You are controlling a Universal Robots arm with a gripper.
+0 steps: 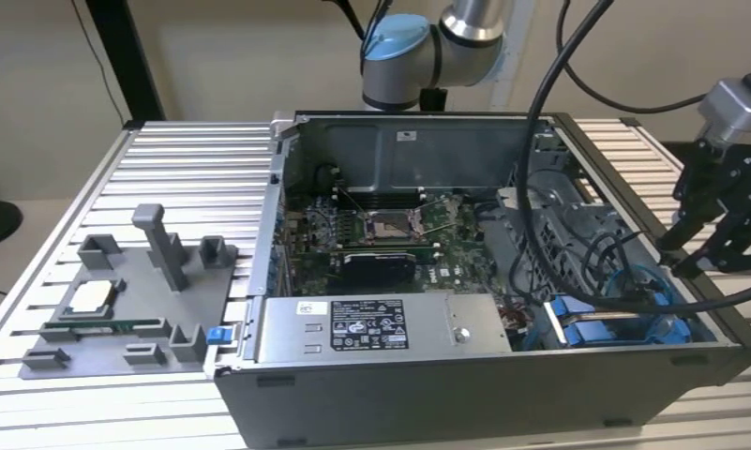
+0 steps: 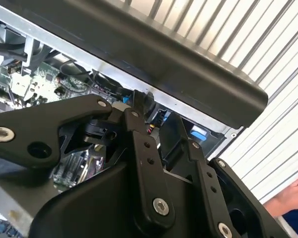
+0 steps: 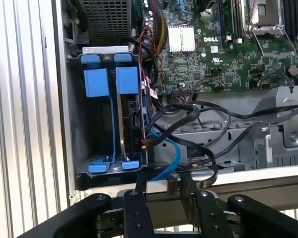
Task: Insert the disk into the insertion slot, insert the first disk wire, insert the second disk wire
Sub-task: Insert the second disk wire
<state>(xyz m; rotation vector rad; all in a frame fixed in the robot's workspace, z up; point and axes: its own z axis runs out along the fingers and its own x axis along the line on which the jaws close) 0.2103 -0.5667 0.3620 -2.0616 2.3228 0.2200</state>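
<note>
Your hand (image 3: pixel 164 182) hangs at the outer wall of the open computer case (image 1: pixel 475 384), fingers spread and holding nothing, close to the insertion slot (image 3: pixel 97 82). The disk (image 3: pixel 134 119) appears to stand edge-on in the slot's compartment nearer the motherboard (image 3: pixel 228 54), a blue cable (image 3: pixel 173 157) just beside it, all on the slatted tabletop (image 1: pixel 187 150)

Black gripper (image 2: pixel 156 116) before the dark computer case (image 2: pixel 179 59), green circuit board (image 2: pixel 44 79) inside, ribbed table (image 2: pixel 278 49) beyond.
</note>
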